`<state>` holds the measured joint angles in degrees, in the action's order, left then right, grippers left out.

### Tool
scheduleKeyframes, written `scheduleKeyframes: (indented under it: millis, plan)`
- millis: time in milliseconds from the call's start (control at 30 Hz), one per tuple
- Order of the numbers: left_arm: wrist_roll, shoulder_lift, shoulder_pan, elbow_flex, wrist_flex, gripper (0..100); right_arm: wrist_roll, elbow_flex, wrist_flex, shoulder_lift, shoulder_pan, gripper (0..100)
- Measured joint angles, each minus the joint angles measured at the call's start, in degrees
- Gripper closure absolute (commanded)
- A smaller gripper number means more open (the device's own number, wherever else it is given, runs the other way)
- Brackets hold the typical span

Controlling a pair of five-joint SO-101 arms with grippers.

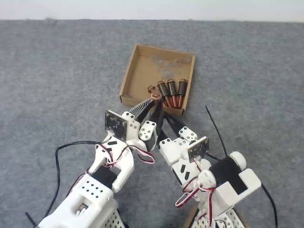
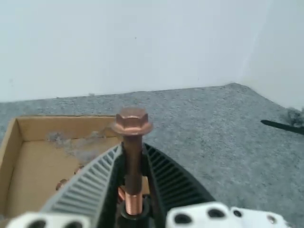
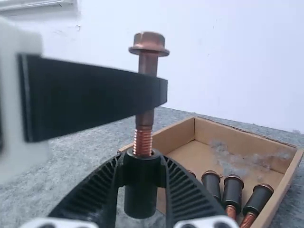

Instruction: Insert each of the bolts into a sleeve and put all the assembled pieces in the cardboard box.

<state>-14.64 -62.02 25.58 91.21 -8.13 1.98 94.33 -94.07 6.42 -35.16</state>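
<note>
Bolt (image 2: 132, 156): rigid copper-coloured metal, judged light but smooth, so best taken mid-shank, below hex head. It is clamped upright in left gripper (image 2: 132, 149), threaded tip seated in top of black sleeve (image 3: 140, 190), itself pinched by right gripper (image 3: 141, 164). Both are held over worktop (image 1: 57, 71), at near wall of cardboard box (image 1: 127, 80), w/ 4 assembled pcs (image 1: 173, 93) laid inside

Grey carpet (image 1: 47, 71) meets a white wall (image 1: 142, 8).
</note>
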Motion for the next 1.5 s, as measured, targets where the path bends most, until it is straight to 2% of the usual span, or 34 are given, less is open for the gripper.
scheduleKeyframes:
  millis: [133, 667, 867, 1000, 1500]
  plan:
    - [2.9, 0.0, 0.35, 1.67, 0.62, 99, 0.0, 0.0, 0.0, 0.0, 0.53, 99.2]
    - [3.69, -1.14, 0.53, 3.78, 2.64, 98, -0.18, 0.0, 0.09, 0.09, 0.53, 99.2]
    - [3.69, -0.53, 0.53, 4.48, 2.73, 86, -0.18, 0.0, 0.09, 0.09, 1.32, 99.2]
    - [3.69, -0.88, 0.09, 5.27, 2.9, 87, -0.18, 0.0, 0.09, 0.09, 3.43, 99.2]
    - [2.81, -1.14, -0.62, 5.27, 4.31, 87, -0.26, -0.09, 0.18, 0.09, 3.6, 99.2]
